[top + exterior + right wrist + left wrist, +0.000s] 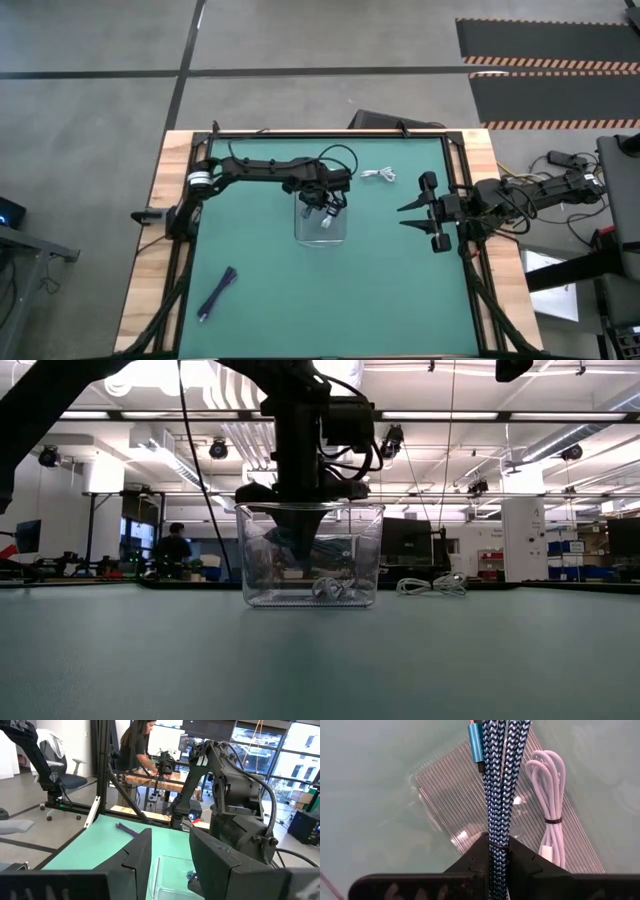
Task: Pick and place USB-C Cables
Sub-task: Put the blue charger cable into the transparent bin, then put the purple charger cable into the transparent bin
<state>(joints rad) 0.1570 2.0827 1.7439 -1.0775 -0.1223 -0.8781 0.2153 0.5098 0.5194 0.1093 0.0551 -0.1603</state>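
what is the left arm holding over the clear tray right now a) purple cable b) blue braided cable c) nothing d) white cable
b: the left gripper has its jaws shut on the blue-and-white braided cable bundle above the clear rectangular plastic tray, where a white cable bundle already lies.

A clear tray (322,236) sits mid-table (400,300), with the left end effector (327,205) lowered over it, holding a cable bundle (499,785) above another bundle (551,815) lying inside. A third bundle (378,175) lies right of the tray; a fourth (217,292) lies near-left. The right end effector (415,215) waits at the right edge.
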